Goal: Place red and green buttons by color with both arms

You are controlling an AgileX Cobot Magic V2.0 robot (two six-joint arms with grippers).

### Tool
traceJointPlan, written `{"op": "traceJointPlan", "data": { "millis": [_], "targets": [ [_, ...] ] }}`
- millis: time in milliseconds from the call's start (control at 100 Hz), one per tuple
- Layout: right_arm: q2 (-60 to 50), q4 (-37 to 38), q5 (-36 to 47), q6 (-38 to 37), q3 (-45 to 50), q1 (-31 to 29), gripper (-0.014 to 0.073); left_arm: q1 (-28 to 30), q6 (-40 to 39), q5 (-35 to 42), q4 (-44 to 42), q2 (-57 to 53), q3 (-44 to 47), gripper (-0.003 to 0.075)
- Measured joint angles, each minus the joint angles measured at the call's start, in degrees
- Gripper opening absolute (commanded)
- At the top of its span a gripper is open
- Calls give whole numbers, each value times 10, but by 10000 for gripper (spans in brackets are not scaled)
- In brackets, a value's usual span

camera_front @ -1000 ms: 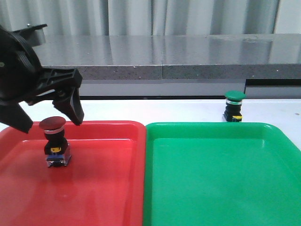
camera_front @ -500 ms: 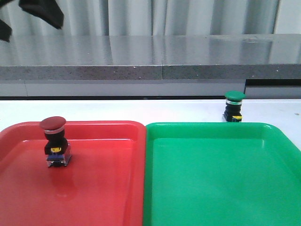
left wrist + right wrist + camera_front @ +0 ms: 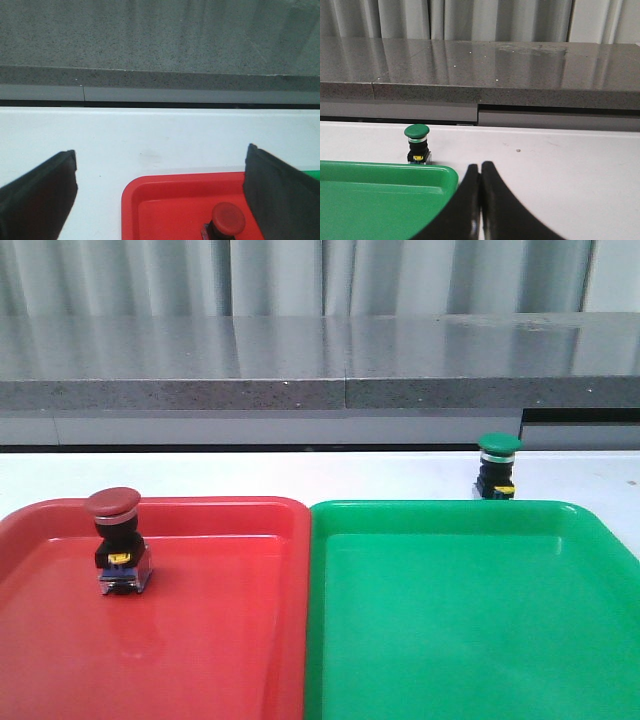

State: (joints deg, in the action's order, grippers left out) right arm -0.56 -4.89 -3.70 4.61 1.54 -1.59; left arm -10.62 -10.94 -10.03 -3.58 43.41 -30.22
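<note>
The red button (image 3: 118, 540) stands upright in the far left part of the red tray (image 3: 220, 640). In the left wrist view my left gripper (image 3: 160, 151) is open and empty. It sits high and back from the red button (image 3: 227, 220), which shows just inside one finger (image 3: 280, 195). The green button (image 3: 498, 468) stands on the white table just behind the far right rim of the green tray (image 3: 470, 630). My right gripper (image 3: 480, 167) is shut with nothing in it, off to the side of the green button (image 3: 417, 145). Neither arm shows in the front view.
The two trays lie side by side and fill the near table. A strip of white table (image 3: 300, 472) runs behind them up to a grey stone ledge (image 3: 320, 360). The green tray's corner (image 3: 445, 175) lies close beside my right fingers.
My left gripper, open above the red button a second ago, has lifted up and left out of the front view. Both buttons have stayed put.
</note>
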Motion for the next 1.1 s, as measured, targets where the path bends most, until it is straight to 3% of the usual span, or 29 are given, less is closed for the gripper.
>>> {"op": "traceJointPlan", "data": {
  "millis": [140, 380, 1100],
  "targets": [
    [0, 0, 0, 0, 0, 0, -68, 0, 0, 0, -5, -56, 40, 455],
    [0, 0, 0, 0, 0, 0, -68, 0, 0, 0, -8, -106, 64, -20],
    [0, 0, 0, 0, 0, 0, -68, 0, 0, 0, -8, -107, 64, -19]
  ]
}}
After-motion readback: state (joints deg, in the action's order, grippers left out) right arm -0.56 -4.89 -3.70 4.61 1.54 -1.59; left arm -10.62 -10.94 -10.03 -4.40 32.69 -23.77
